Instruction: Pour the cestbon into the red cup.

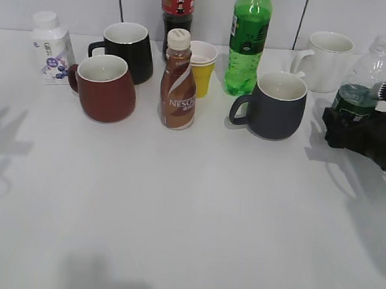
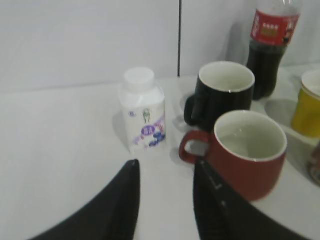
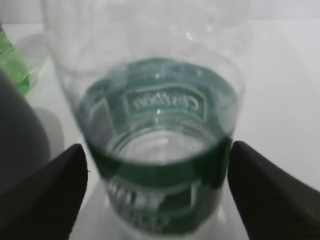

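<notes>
**Right gripper bracketing the cestbon; red cup waiting across the table**

1. Right gripper [image 1: 349, 123], exterior view, 3 o'clock edge. Black fingers sit either side of the bottle's green label band. The right wrist view shows one finger at each flank of the bottle, close but with a sliver of table visible between pad and plastic. Spread around the bottle; whether it bears on it cannot be told.

2. Cestbon [image 1: 363, 82], at 3 o'clock, upright on the white table [image 1: 189, 215], neck open, no cap. The hold at label height likely leaves the neck free for tipping.

3. Left gripper [image 2: 165, 200], seen only in its wrist view. Fingers apart, holding nothing, aimed toward the red cup's handle, perhaps to steady it.

4. Red cup [image 1: 105, 88], at 10 o'clock, mouth up, white interior, handle turned left. Well apart from the cestbon, so the bottle must be carried across the row.

5. Between them, left to right: Nescafé bottle [image 1: 178, 82] at 12 o'clock just beside the red cup, yellow paper cup [image 1: 202, 67], green soda bottle [image 1: 249, 44], dark grey mug [image 1: 276, 105]. These are obstacles on the carrying path.

6. Back row: white yoghurt bottle [image 1: 50, 46], black mug [image 1: 127, 50], cola bottle [image 1: 176, 14], white mug [image 1: 327, 59].
</notes>
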`<state>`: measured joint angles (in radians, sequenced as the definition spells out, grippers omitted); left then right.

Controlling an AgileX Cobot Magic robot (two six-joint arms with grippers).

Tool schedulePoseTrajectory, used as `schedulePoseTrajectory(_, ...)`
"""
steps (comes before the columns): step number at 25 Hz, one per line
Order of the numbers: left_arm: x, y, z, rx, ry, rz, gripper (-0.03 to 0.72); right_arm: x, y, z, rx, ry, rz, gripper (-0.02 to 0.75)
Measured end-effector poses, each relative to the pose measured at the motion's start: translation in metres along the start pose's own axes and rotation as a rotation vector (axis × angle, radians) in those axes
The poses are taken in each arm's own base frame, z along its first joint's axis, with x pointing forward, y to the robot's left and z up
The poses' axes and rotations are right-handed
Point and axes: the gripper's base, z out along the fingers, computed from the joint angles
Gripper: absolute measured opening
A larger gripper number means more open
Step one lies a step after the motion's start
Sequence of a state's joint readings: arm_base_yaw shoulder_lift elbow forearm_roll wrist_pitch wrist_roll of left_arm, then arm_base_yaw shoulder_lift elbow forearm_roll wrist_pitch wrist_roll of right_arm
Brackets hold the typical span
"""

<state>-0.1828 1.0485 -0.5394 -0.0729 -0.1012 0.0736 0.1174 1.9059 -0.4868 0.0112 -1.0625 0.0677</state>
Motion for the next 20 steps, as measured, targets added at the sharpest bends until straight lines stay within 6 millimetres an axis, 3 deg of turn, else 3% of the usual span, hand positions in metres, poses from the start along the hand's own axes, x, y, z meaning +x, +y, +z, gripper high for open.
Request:
schedulePoseTrajectory(5,-0.020,-0.002,-0.016,0.023,0.144,0.002,0.276,0.003,0.000,-0.017,0.009,0.127,0.015,0.657)
schedulePoseTrajectory(10,-0.041,-0.005,-0.040,0.056,0.308,-0.012,0.276,-0.007,0.002,-0.033,0.004,0.274,0.028,0.645)
schedulePoseTrajectory(15,-0.053,-0.010,-0.060,0.111,0.407,-0.063,0.276,-0.032,0.009,-0.059,-0.039,0.345,0.047,0.618)
schedulePoseTrajectory(20,-0.050,-0.014,-0.076,0.147,0.555,-0.070,0.276,-0.059,0.016,-0.098,-0.021,0.410,0.029,0.594)
